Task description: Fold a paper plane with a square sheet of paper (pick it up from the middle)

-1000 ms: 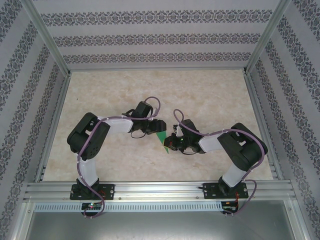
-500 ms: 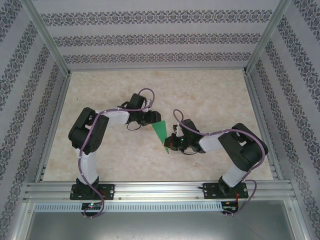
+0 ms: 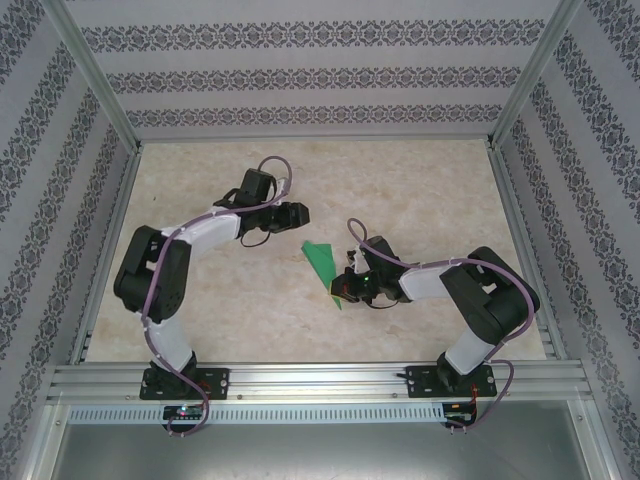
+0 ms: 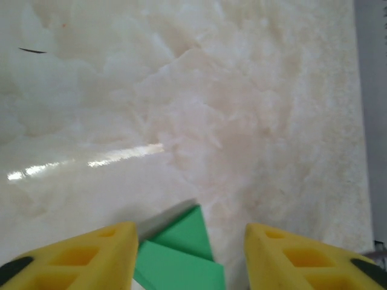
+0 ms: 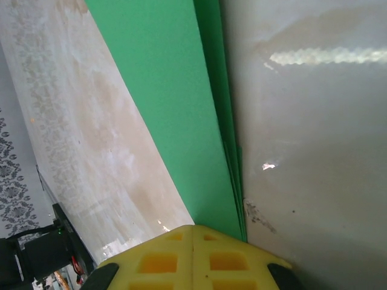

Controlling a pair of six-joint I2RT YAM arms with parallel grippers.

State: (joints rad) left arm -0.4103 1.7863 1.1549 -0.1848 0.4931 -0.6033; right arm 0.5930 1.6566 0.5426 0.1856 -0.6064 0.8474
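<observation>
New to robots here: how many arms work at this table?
2. The left arm reaches in from the near left; the right arm from the near right, its gripper pinching the folded green paper.

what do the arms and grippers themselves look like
Both arms match: the left arm and right arm have white links between bulky black joints. A purple cable loops along each. The left gripper and right gripper have yellow plastic fingers with rectangular pockets and black patches near the base.
</observation>
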